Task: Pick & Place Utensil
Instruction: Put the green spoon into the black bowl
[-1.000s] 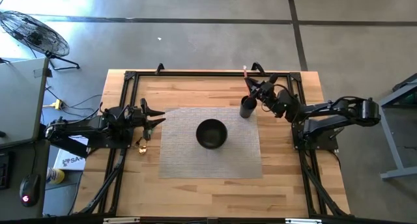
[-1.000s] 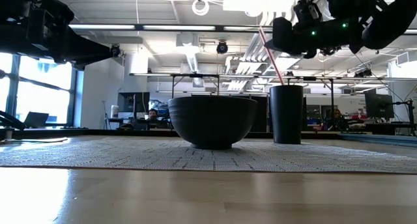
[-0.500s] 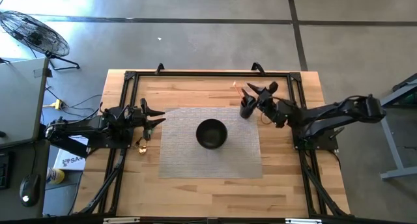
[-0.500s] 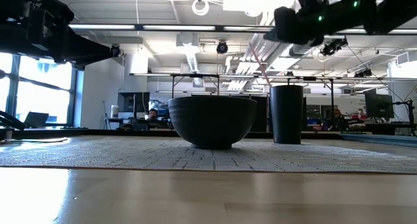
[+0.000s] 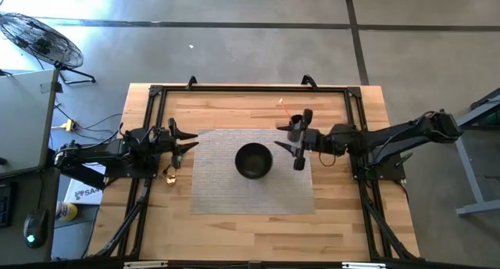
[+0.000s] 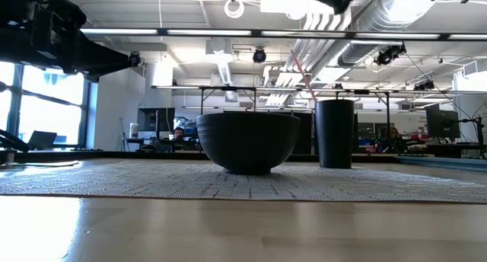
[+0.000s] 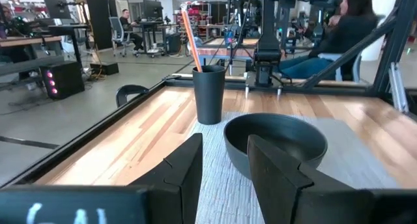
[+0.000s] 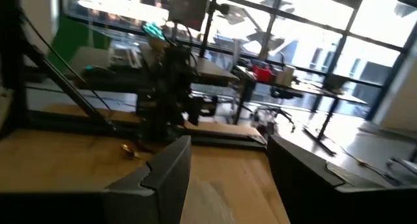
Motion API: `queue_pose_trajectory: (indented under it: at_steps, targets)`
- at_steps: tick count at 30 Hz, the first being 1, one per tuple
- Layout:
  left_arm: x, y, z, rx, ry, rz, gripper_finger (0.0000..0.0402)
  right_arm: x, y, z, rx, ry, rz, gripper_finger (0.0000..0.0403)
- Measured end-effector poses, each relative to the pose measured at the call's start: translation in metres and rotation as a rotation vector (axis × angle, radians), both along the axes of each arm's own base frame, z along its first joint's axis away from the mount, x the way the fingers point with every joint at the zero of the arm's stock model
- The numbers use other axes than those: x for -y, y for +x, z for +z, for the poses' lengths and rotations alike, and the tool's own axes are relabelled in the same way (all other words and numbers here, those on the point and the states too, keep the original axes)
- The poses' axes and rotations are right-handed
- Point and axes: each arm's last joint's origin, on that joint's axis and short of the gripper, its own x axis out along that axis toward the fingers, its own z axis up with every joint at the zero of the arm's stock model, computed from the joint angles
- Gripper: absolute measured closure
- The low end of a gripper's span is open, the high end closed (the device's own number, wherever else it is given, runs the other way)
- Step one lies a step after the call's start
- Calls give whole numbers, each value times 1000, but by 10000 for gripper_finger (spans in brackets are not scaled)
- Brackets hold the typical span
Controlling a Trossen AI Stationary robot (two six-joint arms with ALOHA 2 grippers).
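A black bowl (image 5: 254, 160) stands on a grey mat (image 5: 226, 192). A tall black cup (image 5: 295, 129) stands on the mat's far right corner, and a thin orange utensil (image 5: 283, 107) sticks out of it, leaning on the rim. The left wrist view shows the cup (image 7: 208, 94), the utensil (image 7: 190, 38) and the bowl (image 7: 277, 139). My right gripper (image 5: 283, 140) hovers open above the mat by the cup's near side, pointing toward the table's left. My left gripper (image 5: 192, 141) waits open at the mat's left edge.
A black frame (image 5: 234, 90) runs around the tabletop. A small gold-coloured object (image 5: 168, 175) lies on the wood by the left arm. In the low view the bowl (image 6: 247, 142) and the cup (image 6: 335, 132) stand side by side on the mat.
My right gripper let go of the utensil above the cup. It then moved toward the table's near edge and left, turning to point at the left arm. The utensil stayed behind, leaning in the cup.
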Motion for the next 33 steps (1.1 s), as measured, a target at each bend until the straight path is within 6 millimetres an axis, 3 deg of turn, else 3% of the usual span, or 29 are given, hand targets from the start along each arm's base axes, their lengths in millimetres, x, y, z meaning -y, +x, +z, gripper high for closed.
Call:
queue_pose_trajectory:
  at_steps: [6, 10, 19, 27, 33]
  targets:
    - [0, -1, 10, 117, -42, -3, 282, 5, 3, 15, 30, -11, 57, 206]
    - [1, 0, 9, 113, -44, -29, 282, 8, 4, 10, -24, 19, 61, 206]
    - [11, 3, 6, 64, -190, -408, 282, 9, 10, -2, -88, 70, 44, 206]
    - [11, 16, -9, -112, -357, -413, 282, 10, 10, 1, -63, 71, 39, 206]
    - [9, 26, -16, -277, -570, -298, 282, 10, 10, 1, -65, 70, 26, 206]
